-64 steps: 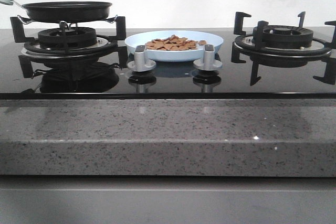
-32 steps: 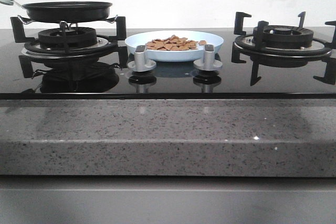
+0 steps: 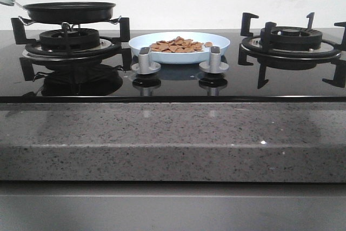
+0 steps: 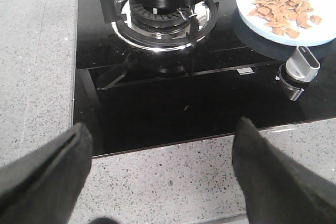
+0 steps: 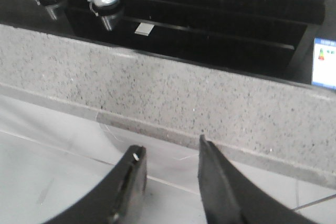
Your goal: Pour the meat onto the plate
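Heap of thin orange-brown meat slices (image 3: pixel 179 44) lies in the round pale-blue glossy plate (image 3: pixel 221 40), which sits on the black glass hob (image 3: pixel 173 82) at the centre, just behind the two silver control knobs (image 3: pixel 145 59). Black frying pan (image 3: pixel 69 11) rests on the black burner grate (image 3: pixel 70 39) left of the plate, apart from it; a second black burner grate (image 3: pixel 292 39) stands right of the plate, bare. Left gripper (image 4: pixel 163 169), black padded fingers (image 4: pixel 50 174) spread wide with nothing between them, hangs over the speckled grey stone counter edge (image 4: pixel 173 171) in front of the hob, well apart from the plate and meat, which show far off beside the pan in the left wrist view. Right gripper (image 5: pixel 168 174), fingers (image 5: pixel 218 182) parted and holding nothing, is low in front of the counter, well apart from the plate. Versus a second ago: the dark gripper tips at the top of the front view are gone; plate, meat, pan unchanged.
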`<state>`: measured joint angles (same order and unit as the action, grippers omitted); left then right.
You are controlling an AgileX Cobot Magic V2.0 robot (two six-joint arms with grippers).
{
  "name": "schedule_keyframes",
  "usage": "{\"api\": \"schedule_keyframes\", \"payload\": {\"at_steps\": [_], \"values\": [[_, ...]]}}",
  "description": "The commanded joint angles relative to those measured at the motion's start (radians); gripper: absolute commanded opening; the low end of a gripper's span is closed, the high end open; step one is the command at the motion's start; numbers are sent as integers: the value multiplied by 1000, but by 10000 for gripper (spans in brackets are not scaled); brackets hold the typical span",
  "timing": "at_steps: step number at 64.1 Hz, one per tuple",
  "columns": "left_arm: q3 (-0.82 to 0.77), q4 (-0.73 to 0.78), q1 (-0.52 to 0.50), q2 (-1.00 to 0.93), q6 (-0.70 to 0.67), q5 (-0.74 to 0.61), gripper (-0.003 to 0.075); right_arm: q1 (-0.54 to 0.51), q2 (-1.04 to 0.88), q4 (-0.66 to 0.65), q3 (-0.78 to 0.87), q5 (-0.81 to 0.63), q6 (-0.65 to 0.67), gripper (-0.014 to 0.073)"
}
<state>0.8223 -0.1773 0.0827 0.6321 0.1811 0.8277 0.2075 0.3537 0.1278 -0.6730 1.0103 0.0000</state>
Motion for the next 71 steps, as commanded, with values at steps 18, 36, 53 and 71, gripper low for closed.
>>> {"api": "schedule_keyframes", "payload": {"at_steps": [18,36,53,71], "values": [[26,-12,6,0,-11,-68,142,-1,5,-7,-11,-60,0,-93],[26,-23,6,0,-11,-55,-20,-1,5,-6,-11,-50,0,-120],[26,-23,6,0,-11,-55,-20,-1,5,-6,-11,-50,0,-120],[-175,4,-29,-178,-11,-309,-20,-1,5,-6,-11,-49,0,-120]]}}
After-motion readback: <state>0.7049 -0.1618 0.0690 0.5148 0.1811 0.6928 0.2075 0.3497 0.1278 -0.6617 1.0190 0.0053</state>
